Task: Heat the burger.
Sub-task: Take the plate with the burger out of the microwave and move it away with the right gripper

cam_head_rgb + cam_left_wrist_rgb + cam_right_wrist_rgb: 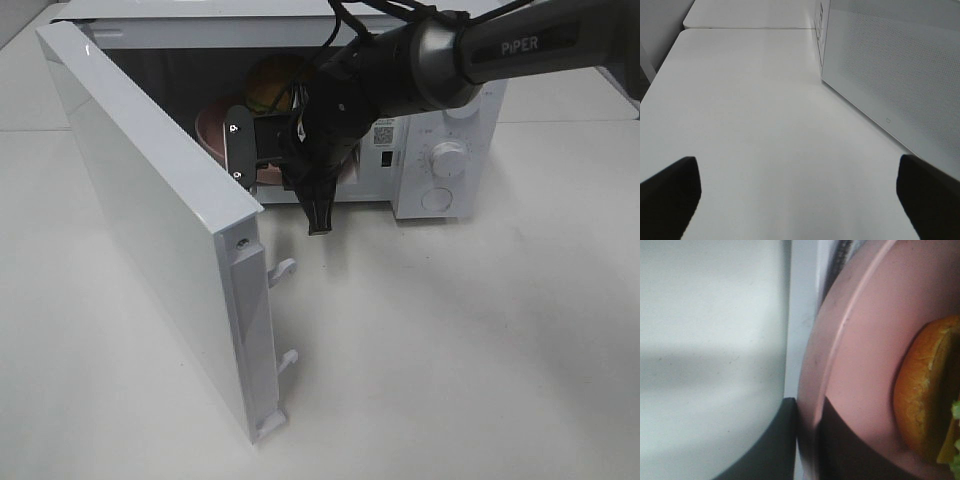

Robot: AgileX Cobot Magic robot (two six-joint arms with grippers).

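Burger on its plate, right gripper pinching the rim at the microwave mouth.

We see the burger (pixel 272 82) on the pink plate (pixel 212 128) inside the open microwave (pixel 440 150), at the upper centre of the overhead frame, with the right gripper (pixel 807 440) pressed together on the plate's edge. The burger lies straight beyond the fingertips, deeper into the cavity, so we judge the right arm far nearer. The left gripper (pixel 800 197) is spread wide over bare table, outside the door (pixel 170 220).

Black right arm (pixel 420 60) with grey "PIPER" link and cables.
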